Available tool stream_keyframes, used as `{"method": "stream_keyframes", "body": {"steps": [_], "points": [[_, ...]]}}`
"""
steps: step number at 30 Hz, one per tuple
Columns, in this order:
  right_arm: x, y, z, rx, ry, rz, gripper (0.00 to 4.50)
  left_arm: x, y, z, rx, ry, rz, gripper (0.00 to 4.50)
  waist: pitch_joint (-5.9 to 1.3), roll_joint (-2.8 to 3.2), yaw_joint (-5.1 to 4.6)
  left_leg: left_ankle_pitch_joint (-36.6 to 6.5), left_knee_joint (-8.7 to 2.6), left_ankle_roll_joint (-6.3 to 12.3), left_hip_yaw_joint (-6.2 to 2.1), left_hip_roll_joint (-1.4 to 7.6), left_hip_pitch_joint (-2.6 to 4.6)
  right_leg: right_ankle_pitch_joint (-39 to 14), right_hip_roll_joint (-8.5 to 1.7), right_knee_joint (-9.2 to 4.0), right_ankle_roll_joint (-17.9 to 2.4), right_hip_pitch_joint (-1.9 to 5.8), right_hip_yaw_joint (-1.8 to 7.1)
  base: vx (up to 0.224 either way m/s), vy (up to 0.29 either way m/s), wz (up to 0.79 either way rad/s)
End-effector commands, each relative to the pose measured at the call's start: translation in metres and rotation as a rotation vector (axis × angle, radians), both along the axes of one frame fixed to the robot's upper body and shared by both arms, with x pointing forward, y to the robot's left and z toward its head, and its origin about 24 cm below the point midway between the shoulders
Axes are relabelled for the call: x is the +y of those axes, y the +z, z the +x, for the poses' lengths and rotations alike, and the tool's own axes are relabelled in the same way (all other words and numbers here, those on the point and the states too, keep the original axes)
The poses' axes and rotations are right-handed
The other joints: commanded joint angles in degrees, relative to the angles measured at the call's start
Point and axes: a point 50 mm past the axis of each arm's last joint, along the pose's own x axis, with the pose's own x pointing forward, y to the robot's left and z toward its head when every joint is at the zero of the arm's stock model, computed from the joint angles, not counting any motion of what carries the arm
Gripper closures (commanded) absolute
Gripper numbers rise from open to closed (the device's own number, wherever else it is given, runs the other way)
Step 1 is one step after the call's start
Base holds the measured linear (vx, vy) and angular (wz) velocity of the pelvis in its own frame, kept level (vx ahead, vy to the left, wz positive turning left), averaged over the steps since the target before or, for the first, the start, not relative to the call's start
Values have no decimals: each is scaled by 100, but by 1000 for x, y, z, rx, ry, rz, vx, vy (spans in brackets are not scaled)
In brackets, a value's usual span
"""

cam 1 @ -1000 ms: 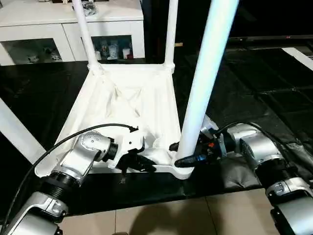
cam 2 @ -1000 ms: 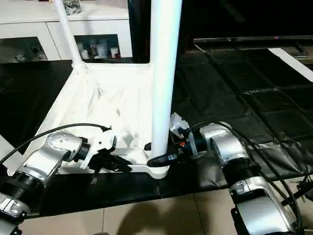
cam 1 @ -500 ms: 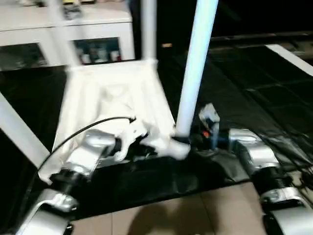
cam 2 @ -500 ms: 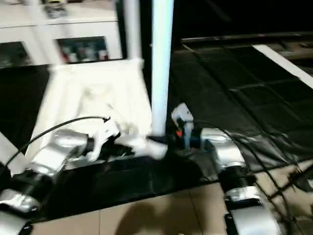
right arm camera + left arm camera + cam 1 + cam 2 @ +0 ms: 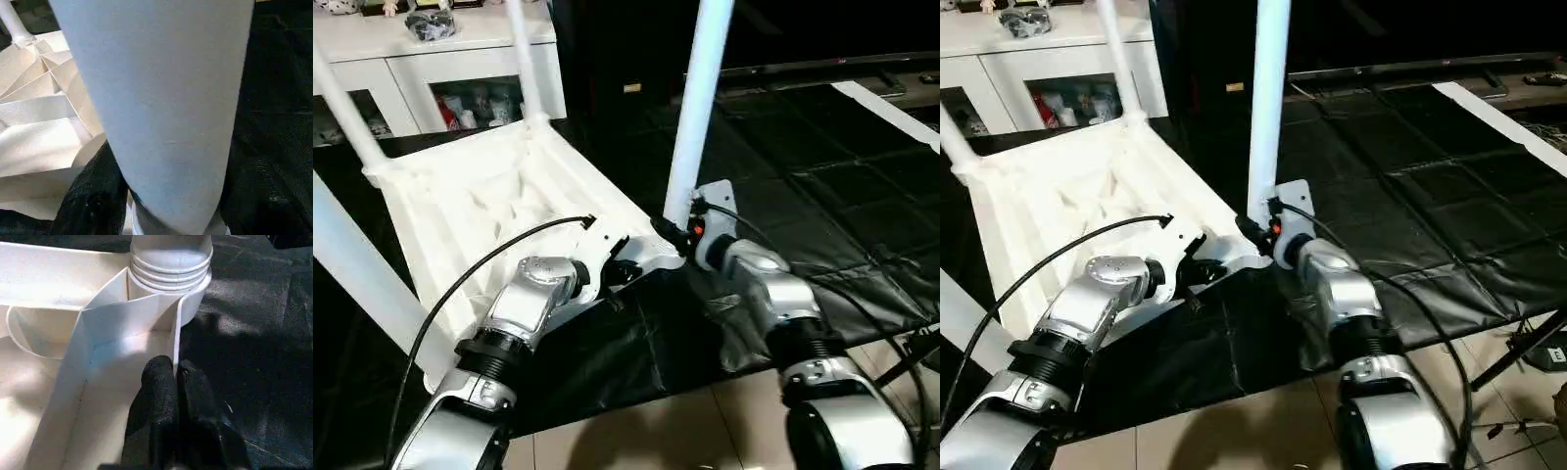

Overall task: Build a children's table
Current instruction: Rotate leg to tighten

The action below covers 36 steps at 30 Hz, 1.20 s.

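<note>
Judged close to done: children's table [image 5: 480, 206] upside down on the black mat [image 5: 822, 176], ribbed underside up, 4 legs seated in corner sockets; long axis running away toward the cabinet [image 5: 431, 59], legs pointing up; left gripper [image 5: 175, 382] pinching the near rim wall; right gripper [image 5: 668, 235] clamped around the near leg [image 5: 697, 108]; flipping upright likely left.

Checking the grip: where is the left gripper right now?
In the left wrist view, the left gripper pinches the tabletop's side rim, just below the corner socket.
</note>
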Motion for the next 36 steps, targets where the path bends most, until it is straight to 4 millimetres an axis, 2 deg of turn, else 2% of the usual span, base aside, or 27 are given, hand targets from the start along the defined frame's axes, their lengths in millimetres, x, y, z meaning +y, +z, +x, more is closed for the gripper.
{"method": "stream_keyframes", "body": {"steps": [1, 3, 5, 9, 12, 14, 15, 17, 20, 21, 23, 25, 26, 27, 29, 31, 32, 36], "points": [[40, -23, -21, 141, 169, 104, 170, -28, 25, 3, -94, -81, -97, 450, -325, 17, 49, -1128, -361, 297, 80, -20, -71, -1277, -185, -467, -1245, 383, 165, 0, 0, 0], [36, -23, -22, 129, 179, 108, 168, -26, 25, 2, -102, -99, -91, 450, -335, 18, 57, -1090, -358, 311, 79, -20, -70, -1185, -186, -455, -1257, 392, 168, 0, 0, 0], [25, -21, -23, 106, 211, 123, 135, -23, 24, 0, -100, -133, -91, 450, -349, 15, 69, -941, -350, 386, 77, -14, -82, -867, -185, -423, -1328, 410, 169, 0, 0, 0], [-3, -16, -32, 64, 386, 98, 103, -15, 21, -9, -97, -259, -109, 450, -354, -10, 116, -773, -322, 596, 88, -7, -95, -523, -189, -399, -1471, 428, 170, 0, 0, 0], [-20, -15, -34, 57, 431, 64, 76, -11, 20, -14, -94, -325, -113, 450, -351, -11, 157, -746, -316, 630, 87, 3, -83, -621, -204, -393, -1522, 425, 166, 0, 0, 0], [-38, -10, -37, 36, 503, 29, 59, -5, 19, -23, -77, -418, -122, 450, -341, -8, 196, -819, -319, 607, 97, 16, -78, -811, -210, -405, -1499, 413, 169, 0, 0, 0], [-44, -7, -38, 28, 536, 19, 47, -3, 18, -26, -65, -454, -116, 450, -341, -22, 228, -835, -317, 601, 104, 31, -67, -838, -204, -402, -1504, 403, 170, 0, 0, 0], [-57, 1, -41, 14, 634, 9, 38, 6, 15, -32, -34, -541, -86, 450, -359, -5, 317, -739, -300, 662, 115, 53, -60, -679, -197, -367, -1544, 380, 173, 0, 0, 0], [-63, 6, -44, 12, 716, 1, 38, 11, 13, -36, -22, -595, -60, 450, -347, -22, 376, -731, -292, 713, 124, 58, -51, -527, -191, -347, -1617, 356, 172, 0, 0, 0], [-67, 10, -47, 19, 819, -18, 38, 17, 12, -39, -4, -644, -40, 450, -339, -19, 399, -796, -300, 682, 120, 62, -53, -628, -201, -354, -1598, 359, 172, 0, 0, 0], [-68, 13, -49, 32, 898, -38, 38, 21, 11, -41, 13, -680, -26, 450, -335, -23, 431, -900, -300, 635, 112, 65, -53, -780, -205, -356, -1563, 362, 173, 0, 0, 0], [-67, 14, -49, 33, 915, -46, 38, 22, 10, -41, 15, -687, -20, 450, -324, -32, 436, -958, -308, 578, 116, 64, -49, -913, -212, -372, -1526, 354, 184, 0, 0, 0], [-66, 14, -49, 34, 941, -58, 38, 24, 10, -41, 20, -701, -13, 450, -327, -67, 434, -959, -308, 567, 115, 62, -55, -963, -217, -373, -1509, 362, 182, 0, 0, 0], [-65, 15, -49, 32, 965, -67, 38, 25, 10, -41, 22, -713, -5, 450, -325, -47, 440, -968, -317, 543, 108, 65, -57, -1095, -223, -377, -1467, 358, 179, 0, 0, 0], [-62, 15, -49, 49, 1006, -70, 38, 26, 11, -41, 26, -730, 1, 450, -336, -44, 442, -891, -306, 533, 108, 67, -53, -1035, -220, -364, -1471, 353, 183, 0, 0, 0], [-61, 15, -49, 58, 1038, -69, 38, 27, 12, -41, 28, -742, 3, 450, -351, -42, 457, -718, -290, 568, 109, 64, -59, -737, -211, -331, -1551, 356, 184, 0, 0, 0], [-59, 15, -49, 63, 1057, -70, 64, 27, 12, -40, 27, -749, 6, 450, -355, -41, 456, -699, -286, 577, 110, 62, -58, -680, -209, -323, -1569, 357, 182, 0, 0, 0], [-56, 14, -50, 73, 1088, -70, 90, 27, 14, -39, 26, -762, 12, 450, -357, -58, 458, -678, -282, 623, 109, 58, -64, -605, -210, -313, -1606, 365, 176, 0, 0, 0]]}}
